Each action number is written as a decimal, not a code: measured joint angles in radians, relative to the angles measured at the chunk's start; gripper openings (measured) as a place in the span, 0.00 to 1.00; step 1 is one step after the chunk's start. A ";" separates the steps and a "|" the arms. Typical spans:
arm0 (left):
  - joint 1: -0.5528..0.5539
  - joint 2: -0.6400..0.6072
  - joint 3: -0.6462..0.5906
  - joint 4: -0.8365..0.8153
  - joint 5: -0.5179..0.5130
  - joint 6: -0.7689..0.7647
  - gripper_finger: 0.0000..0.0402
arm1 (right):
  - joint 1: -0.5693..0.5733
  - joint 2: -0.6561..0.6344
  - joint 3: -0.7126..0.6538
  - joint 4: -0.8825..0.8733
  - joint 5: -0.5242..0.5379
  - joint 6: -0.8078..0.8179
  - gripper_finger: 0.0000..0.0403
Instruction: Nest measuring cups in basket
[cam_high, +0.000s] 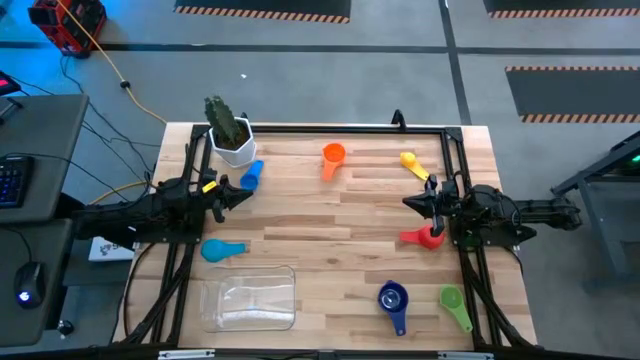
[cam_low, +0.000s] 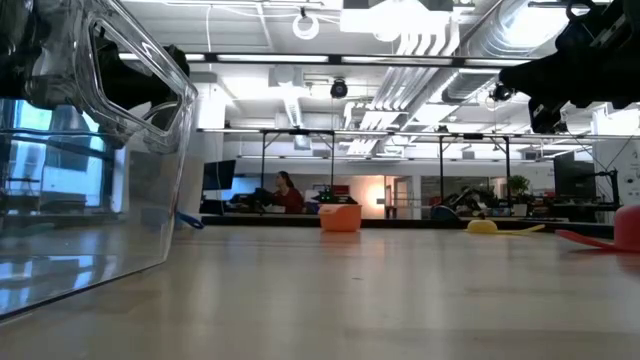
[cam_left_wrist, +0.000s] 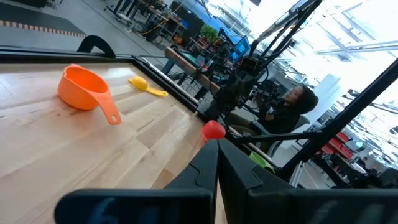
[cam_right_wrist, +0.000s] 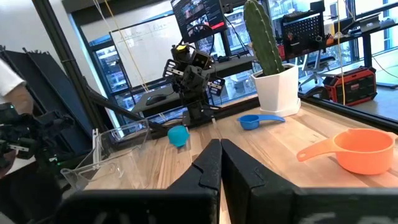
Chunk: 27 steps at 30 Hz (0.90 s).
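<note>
Several measuring cups lie scattered on the wooden table: orange and yellow at the far side, red at the right, dark blue and green near right, light blue and blue at the left. The clear basket sits near left with nothing in it. My left gripper hovers shut at the table's left edge, pointing level toward the right. My right gripper hovers shut at the right edge, just beyond the red cup.
A white pot with a green cactus stands at the far left corner, beside the blue cup. Black frame rails run along the table's edges. The middle of the table is bare wood. A person sits in the room beyond the table.
</note>
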 joint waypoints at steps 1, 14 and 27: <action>0.000 0.000 0.000 0.000 0.000 0.000 0.00 | 0.000 0.000 0.000 0.000 0.000 0.000 0.00; 0.000 0.000 0.000 0.000 0.000 0.000 0.00 | 0.000 0.000 0.000 0.000 0.000 0.000 0.00; 0.000 0.001 0.000 0.045 -0.115 -0.238 0.00 | 0.000 0.000 0.000 0.000 0.000 0.001 0.00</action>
